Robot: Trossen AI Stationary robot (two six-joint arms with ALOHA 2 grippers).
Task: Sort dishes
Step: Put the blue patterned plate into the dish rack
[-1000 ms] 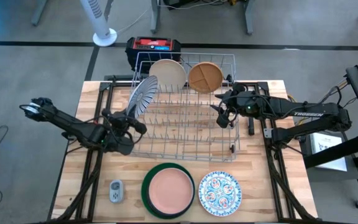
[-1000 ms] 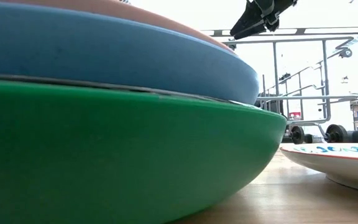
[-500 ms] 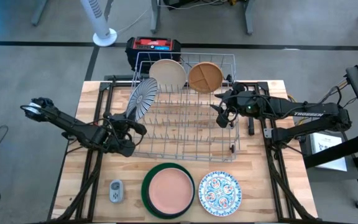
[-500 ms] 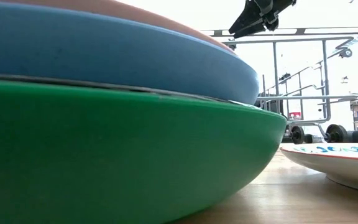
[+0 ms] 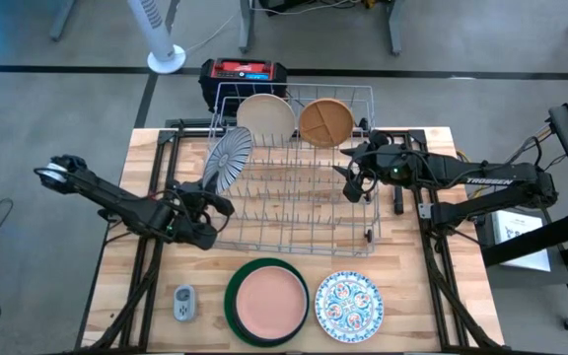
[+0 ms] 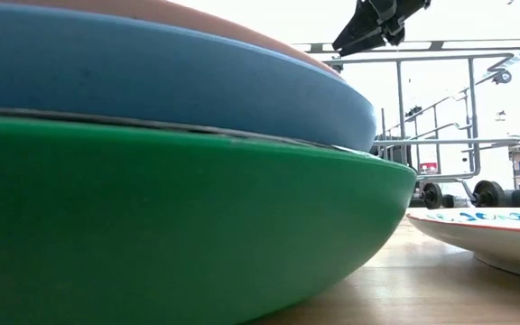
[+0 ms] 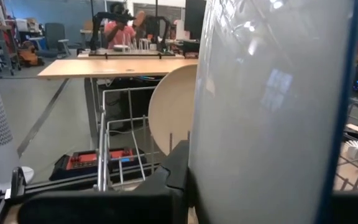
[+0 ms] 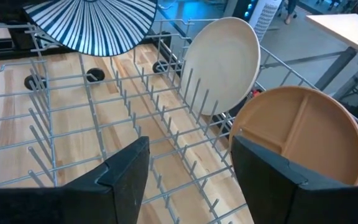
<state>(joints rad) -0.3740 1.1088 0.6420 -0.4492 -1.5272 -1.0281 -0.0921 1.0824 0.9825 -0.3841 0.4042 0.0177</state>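
Dishes numbered seven in view: a cream plate (image 5: 266,115) and a tan divided plate (image 5: 325,121) stood upright at the far end of the one wire rack (image 5: 294,212), a blue-white striped plate (image 5: 227,156) was clamped on edge in the left gripper (image 5: 208,194) over the rack's left side, and near the table's front edge a pink plate (image 5: 268,300) lay stacked on a blue one (image 6: 152,81) inside a green bowl (image 5: 233,304), beside a patterned plate (image 5: 348,303). The right gripper (image 5: 353,183) hung over the rack's right side with fingers apart, holding nothing. One small grey gadget (image 5: 183,303) lay on the wooden table (image 5: 116,276), with a white fan (image 5: 162,35) on the grey floor beyond.
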